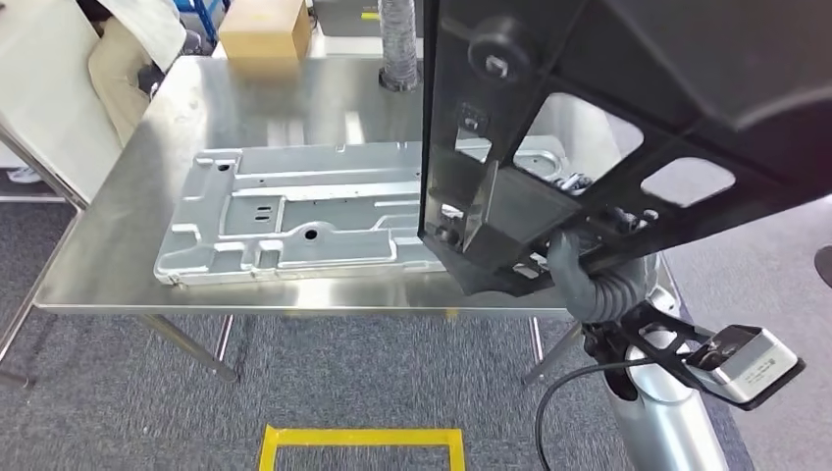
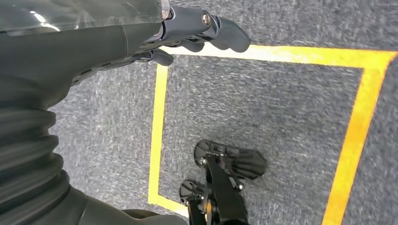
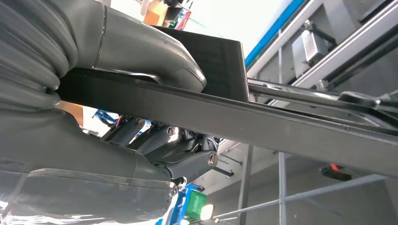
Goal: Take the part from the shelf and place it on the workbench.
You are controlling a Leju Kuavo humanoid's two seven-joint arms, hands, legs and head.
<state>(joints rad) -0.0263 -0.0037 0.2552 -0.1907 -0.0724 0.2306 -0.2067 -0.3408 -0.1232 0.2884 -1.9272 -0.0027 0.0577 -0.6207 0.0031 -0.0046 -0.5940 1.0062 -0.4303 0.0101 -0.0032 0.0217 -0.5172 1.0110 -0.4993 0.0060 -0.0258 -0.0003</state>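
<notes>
The part (image 1: pixel 589 128) hung above the surface's (image 1: pixel 128 245) right end, held by the right hand (image 3: pixel 141 140). A metal panel (image 1: pixel 294 211) lay flat at the surface's middle, partly behind the part. A cardboard box (image 1: pixel 265 34) stood at the far edge. The left hand (image 2: pixel 187 33) hung over the floor (image 2: pixel 263 108).

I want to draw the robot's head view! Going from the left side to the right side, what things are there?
A person's beige trouser leg → cardboard box → stamped metal panel on the steel workbench → black plastic part held up by the right hand → grey wrist camera.
</notes>
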